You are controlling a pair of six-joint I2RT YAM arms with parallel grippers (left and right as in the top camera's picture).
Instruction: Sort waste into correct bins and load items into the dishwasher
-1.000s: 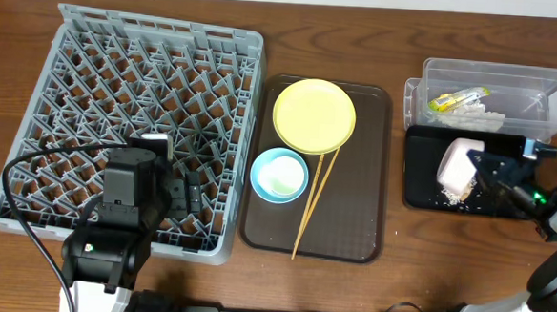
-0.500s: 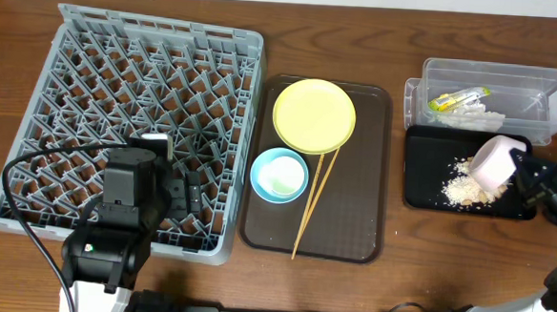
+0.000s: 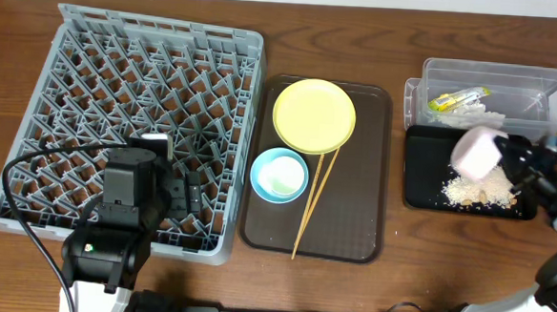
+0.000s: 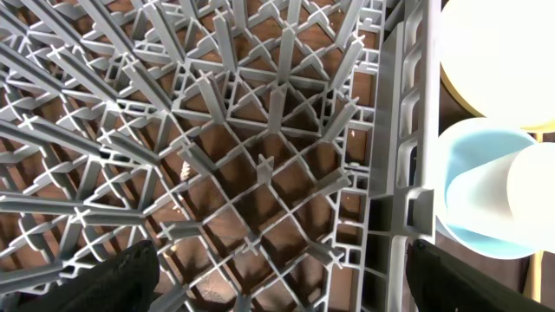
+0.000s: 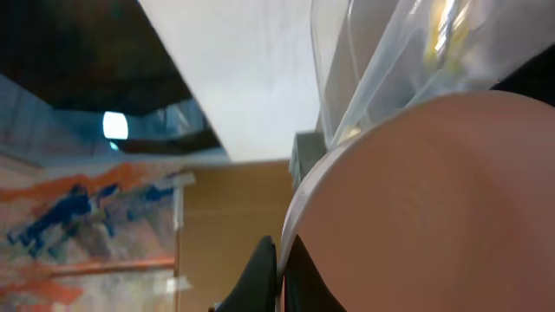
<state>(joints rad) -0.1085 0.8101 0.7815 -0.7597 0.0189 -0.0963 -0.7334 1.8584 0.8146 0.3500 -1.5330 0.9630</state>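
Observation:
My right gripper (image 3: 509, 164) is shut on the rim of the white bowl (image 3: 476, 152), held tilted above the black tray (image 3: 420, 183); the bowl fills the right wrist view (image 5: 434, 208). Beige food scraps (image 3: 468, 191) lie in the black tray. The clear tub (image 3: 540, 93) behind it holds the green-and-yellow wrapper (image 3: 458, 98) and white tissue (image 3: 476, 116). The yellow plate (image 3: 314, 115), light blue bowl (image 3: 278, 174) and chopsticks (image 3: 312, 206) lie on the brown tray. My left gripper (image 4: 277, 277) is open over the grey dish rack (image 3: 147, 120).
The brown serving tray (image 3: 351, 227) sits between the rack and the bins. A black cable (image 3: 23, 209) loops over the rack's front left. In the left wrist view the blue bowl (image 4: 486, 199) and plate (image 4: 499, 52) lie right of the rack wall (image 4: 399, 130).
My right gripper swung the white bowl from lying low in the black tray, up and tilted above it; food scraps now lie in the tray. The left arm has not moved.

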